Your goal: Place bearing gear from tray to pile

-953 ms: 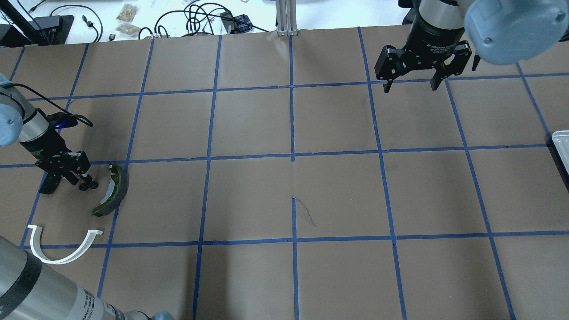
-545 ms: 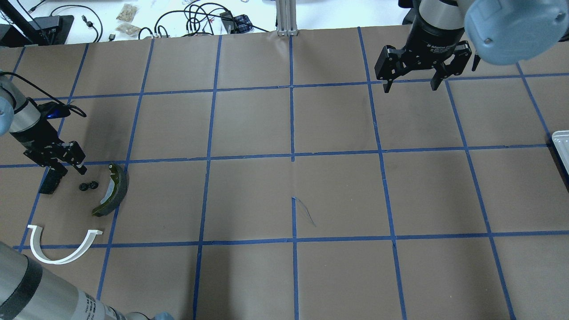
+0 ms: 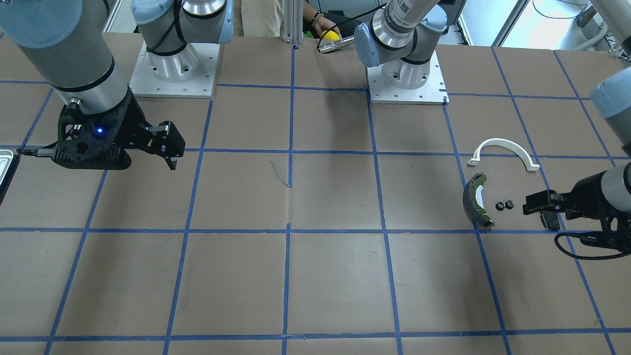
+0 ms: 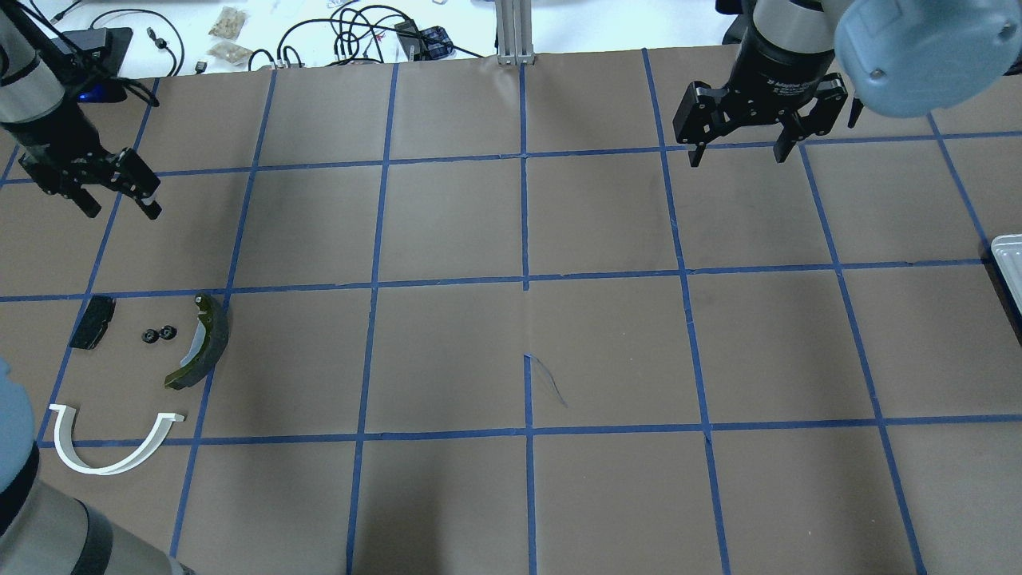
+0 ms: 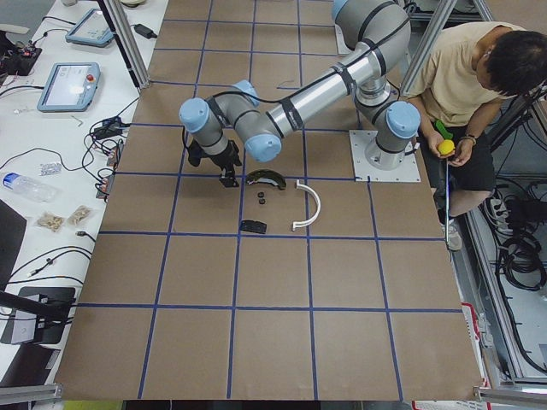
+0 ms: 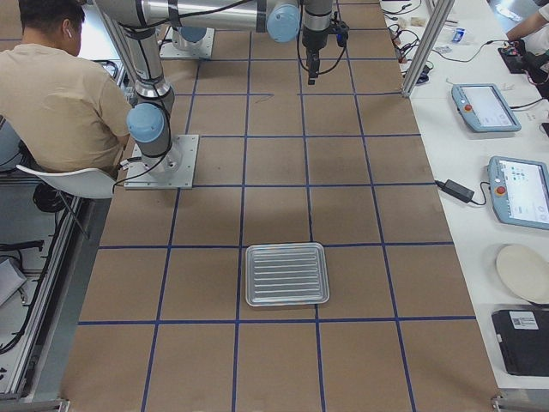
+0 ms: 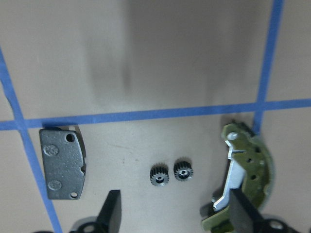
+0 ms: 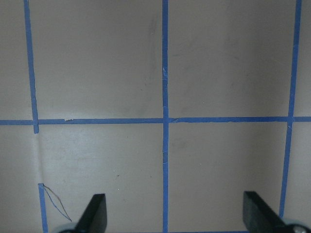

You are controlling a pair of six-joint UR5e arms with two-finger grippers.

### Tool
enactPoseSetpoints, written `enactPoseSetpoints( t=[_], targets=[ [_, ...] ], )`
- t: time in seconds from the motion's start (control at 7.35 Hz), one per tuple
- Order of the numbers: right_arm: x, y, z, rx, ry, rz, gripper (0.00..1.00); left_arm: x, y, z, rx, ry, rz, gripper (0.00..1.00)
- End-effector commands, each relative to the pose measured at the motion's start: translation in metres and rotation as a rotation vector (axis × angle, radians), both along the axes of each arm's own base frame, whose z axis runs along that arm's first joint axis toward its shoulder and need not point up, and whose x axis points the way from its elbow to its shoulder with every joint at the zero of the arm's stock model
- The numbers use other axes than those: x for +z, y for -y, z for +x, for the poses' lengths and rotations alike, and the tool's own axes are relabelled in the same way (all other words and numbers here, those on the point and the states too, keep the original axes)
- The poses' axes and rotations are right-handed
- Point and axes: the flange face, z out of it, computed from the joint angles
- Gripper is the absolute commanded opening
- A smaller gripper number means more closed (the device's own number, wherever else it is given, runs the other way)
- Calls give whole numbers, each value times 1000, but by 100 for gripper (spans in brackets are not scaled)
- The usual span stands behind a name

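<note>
Two small black bearing gears [image 4: 158, 335] lie side by side on the table in the pile, between the black brake pad [image 4: 92, 322] and the olive-grey brake shoe [image 4: 204, 343]. The white arch [image 4: 112, 443] lies nearer the robot. My left gripper [image 4: 120, 209] is open and empty, above and beyond the pile. Its wrist view shows the gears [image 7: 170, 173], the pad [image 7: 63, 162] and the shoe [image 7: 248, 179] below the open fingers [image 7: 112, 213]. My right gripper [image 4: 738, 158] is open and empty at the far right. The silver tray [image 6: 287, 273] looks empty.
Only the tray's corner [image 4: 1008, 263] shows at the overhead view's right edge. Cables and small items [image 4: 351, 36] lie beyond the table's far edge. A seated person [image 5: 479, 102] is beside the robot bases. Blue tape lines grid the brown table [image 4: 527, 351].
My left gripper has let go of the gears, which stay between pad and shoe, and has risen and moved away toward the far side. The right arm has not moved.
</note>
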Motion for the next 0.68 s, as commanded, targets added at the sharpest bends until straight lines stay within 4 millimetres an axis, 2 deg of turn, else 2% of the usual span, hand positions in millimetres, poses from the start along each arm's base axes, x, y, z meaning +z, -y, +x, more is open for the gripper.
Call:
enactPoseSetpoints(
  t=[0.0,0.27,0.41,0.54],
  targets=[
    [0,0,0,0,-2,0,100,63,0,-98,30,61,-99,100],
    [0,0,0,0,1,0,100,101,-25,-179,-39,37,-168,100],
    [-1,0,0,0,1,2,100,115,-39,-208,-22,40,-183,100],
    [-1,1,0,0,2,0,100,109,-50,-243,-63,50,-163,100]
  ],
)
